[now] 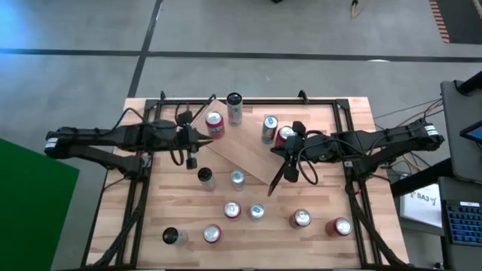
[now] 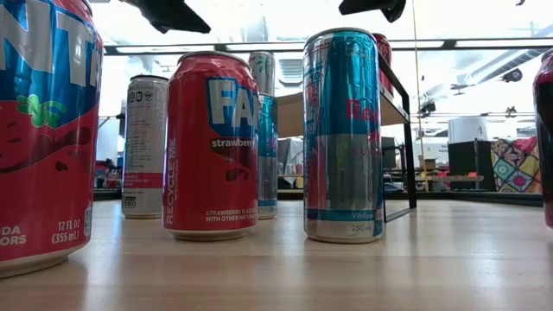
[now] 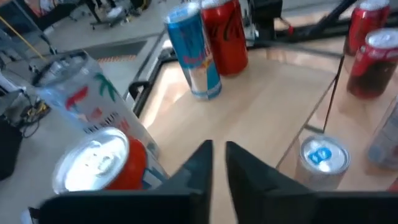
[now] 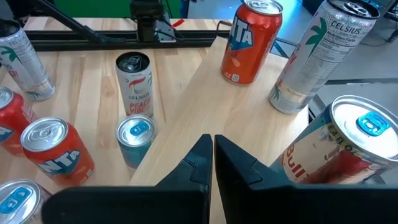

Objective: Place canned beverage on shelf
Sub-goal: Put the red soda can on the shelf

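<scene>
The shelf point(image 1: 245, 154) is a light-wood plank lying slantwise across the table's middle, with a black frame point(image 2: 399, 130) at its end. On it stand an orange-red Fanta can point(image 1: 215, 125), a white Celsius can point(image 1: 234, 108), a blue Red Bull can point(image 1: 269, 128) and a red cola can point(image 1: 286, 135). My left gripper point(image 1: 200, 138) point(image 3: 217, 168) hovers shut and empty over the shelf's left end, just beside the Fanta can point(image 3: 99, 162). My right gripper point(image 1: 282, 150) point(image 4: 211, 162) hovers shut and empty over the shelf's right part, beside the Red Bull can point(image 4: 348, 146).
Several loose cans stand on the tabletop near the front: a dark-topped can point(image 1: 205, 177), a teal one point(image 1: 237, 179), red ones point(image 1: 212, 234) point(image 1: 340, 226) and silver-topped ones point(image 1: 300, 218). Black rails point(image 1: 143, 188) run along the table's sides.
</scene>
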`<move>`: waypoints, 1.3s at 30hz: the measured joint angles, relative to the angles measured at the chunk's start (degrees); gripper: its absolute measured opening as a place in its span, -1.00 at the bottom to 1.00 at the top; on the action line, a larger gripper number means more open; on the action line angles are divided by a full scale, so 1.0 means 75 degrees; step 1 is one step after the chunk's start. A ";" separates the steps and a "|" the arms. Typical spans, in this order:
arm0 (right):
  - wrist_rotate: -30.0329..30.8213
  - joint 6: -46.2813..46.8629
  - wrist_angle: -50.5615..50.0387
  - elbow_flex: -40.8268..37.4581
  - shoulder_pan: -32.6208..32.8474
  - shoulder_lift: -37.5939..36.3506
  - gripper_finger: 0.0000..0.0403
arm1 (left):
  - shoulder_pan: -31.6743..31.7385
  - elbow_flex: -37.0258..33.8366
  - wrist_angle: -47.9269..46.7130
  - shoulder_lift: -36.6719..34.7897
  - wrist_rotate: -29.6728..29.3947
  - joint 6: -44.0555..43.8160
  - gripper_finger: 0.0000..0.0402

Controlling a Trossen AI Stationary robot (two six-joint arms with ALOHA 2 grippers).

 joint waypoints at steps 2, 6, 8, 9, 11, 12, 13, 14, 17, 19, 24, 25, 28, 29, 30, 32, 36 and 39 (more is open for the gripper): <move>0.0000 0.0006 0.0008 -0.0024 0.0000 0.0000 -0.95 | 0.0000 0.0000 -0.0032 0.0174 -0.0019 -0.0056 -0.97; -0.0001 0.0006 0.0008 -0.0038 0.0000 0.0000 -0.95 | 0.0023 0.0000 -0.0048 0.0532 -0.0445 -0.0123 -0.96; 0.0000 0.0006 0.0007 -0.0041 0.0000 0.0000 -0.95 | 0.0051 0.0000 -0.0060 0.0714 -0.0724 -0.0156 -0.99; 0.0000 0.0003 0.0006 -0.0044 0.0000 0.0000 -0.95 | 0.0059 0.0000 -0.0060 0.0799 -0.0832 -0.0180 -0.99; -0.0001 -0.0011 0.0003 -0.0044 0.0000 0.0000 -0.95 | 0.0090 0.0000 -0.0071 0.0929 -0.1029 -0.0192 -0.99; 0.0000 -0.0011 0.0006 -0.0044 0.0000 0.0000 -0.95 | 0.0098 0.0000 -0.0092 0.0983 -0.1121 -0.0194 -0.99; 0.0000 -0.0011 0.0003 -0.0044 0.0000 0.0000 -0.95 | 0.0111 0.0000 -0.0118 0.1031 -0.1190 -0.0192 -1.00; 0.0000 -0.0014 0.0003 -0.0044 0.0000 0.0000 -0.95 | 0.0139 0.0000 -0.0139 0.1066 -0.1260 -0.0192 -1.00; 0.0000 -0.0065 0.0003 -0.0044 0.0000 0.0000 -0.95 | 0.0244 0.0000 -0.0171 0.1160 -0.1486 -0.0192 -1.00; -0.0001 -0.0089 0.0000 -0.0047 0.0000 0.0000 -0.95 | 0.0347 0.0000 -0.0175 0.1200 -0.1557 -0.0195 -1.00; -0.0003 -0.0114 0.0000 -0.0047 0.0000 0.0000 -0.95 | 0.0618 0.0000 -0.0198 0.1247 -0.1588 -0.0195 -1.00; -0.0003 -0.0116 -0.0003 -0.0047 0.0000 0.0000 -0.95 | 0.0685 0.0000 -0.0221 0.1247 -0.1611 -0.0194 -1.00; -0.0002 -0.0134 0.0000 -0.0047 0.0000 0.0000 -0.95 | 0.0875 0.0000 -0.0290 0.1250 -0.1636 -0.0193 -1.00; -0.0001 -0.0134 0.0001 -0.0050 0.0000 0.0000 -0.95 | 0.0941 0.0000 -0.0303 0.1250 -0.1634 -0.0195 -1.00; -0.0002 -0.0135 -0.0002 -0.0059 0.0000 0.0000 -0.95 | 0.1009 0.0000 -0.0302 0.1250 -0.1633 -0.0193 -1.00; -0.0003 -0.0136 -0.0002 -0.0079 0.0000 0.0000 -0.95 | 0.1165 0.0000 -0.0302 0.1250 -0.1634 -0.0192 -1.00; -0.0003 -0.0134 -0.0001 -0.0145 0.0000 0.0000 -0.95 | 0.1466 0.0000 -0.0302 0.1250 -0.1635 -0.0192 -1.00; -0.0001 -0.0096 -0.0001 -0.0161 0.0000 0.0000 -0.95 | 0.1637 0.0000 -0.0299 0.1250 -0.1636 -0.0181 -1.00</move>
